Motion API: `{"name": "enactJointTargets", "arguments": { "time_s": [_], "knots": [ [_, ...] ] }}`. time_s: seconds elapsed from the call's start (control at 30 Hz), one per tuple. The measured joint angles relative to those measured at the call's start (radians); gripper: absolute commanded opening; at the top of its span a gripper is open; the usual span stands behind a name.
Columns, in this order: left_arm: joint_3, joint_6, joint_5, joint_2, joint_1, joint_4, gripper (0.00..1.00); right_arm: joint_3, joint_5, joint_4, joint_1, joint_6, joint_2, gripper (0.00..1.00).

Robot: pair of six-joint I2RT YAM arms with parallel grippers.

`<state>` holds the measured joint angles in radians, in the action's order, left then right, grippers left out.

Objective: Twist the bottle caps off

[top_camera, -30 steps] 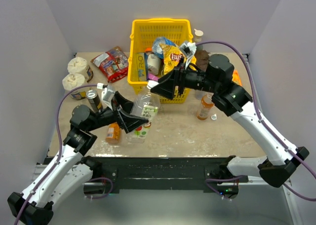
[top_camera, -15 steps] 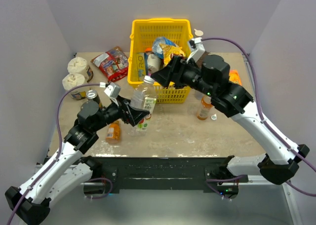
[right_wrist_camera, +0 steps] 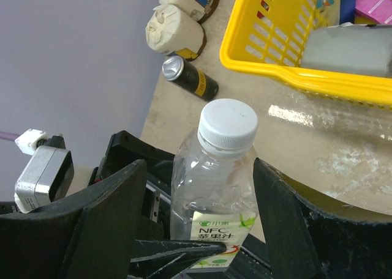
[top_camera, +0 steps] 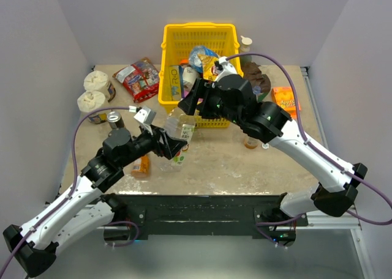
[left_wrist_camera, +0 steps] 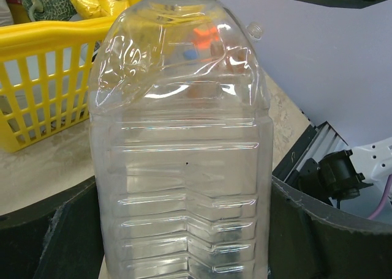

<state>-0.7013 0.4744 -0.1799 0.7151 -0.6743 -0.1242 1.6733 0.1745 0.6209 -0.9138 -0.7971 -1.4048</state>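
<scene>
— Where's the bottle?
— The yellow basket [top_camera: 199,29] sits at twelve o'clock on the table [top_camera: 226,166]. The clear bottle [left_wrist_camera: 184,169] is just off its six o'clock side, tilted, clamped in the left gripper [top_camera: 173,145].
— The cap?
— The white cap [right_wrist_camera: 228,124] is on. The right gripper [right_wrist_camera: 198,169] straddles it, jaws apart, not touching.
</scene>
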Motion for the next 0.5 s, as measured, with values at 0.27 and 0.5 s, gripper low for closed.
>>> {"name": "enactJointTargets", "arguments": {
  "time_s": [0.27, 0.5],
  "knots": [
    [0.0, -0.003, 0.008, 0.0, -0.014, -0.005, 0.26, 0.0, 0.03, -0.001, -0.009, -0.007, 0.0, 0.72],
    [0.0, -0.011, 0.006, -0.003, -0.024, -0.004, 0.26, 0.016, 0.042, -0.002, -0.009, -0.006, -0.017, 0.72]
  ]
}}
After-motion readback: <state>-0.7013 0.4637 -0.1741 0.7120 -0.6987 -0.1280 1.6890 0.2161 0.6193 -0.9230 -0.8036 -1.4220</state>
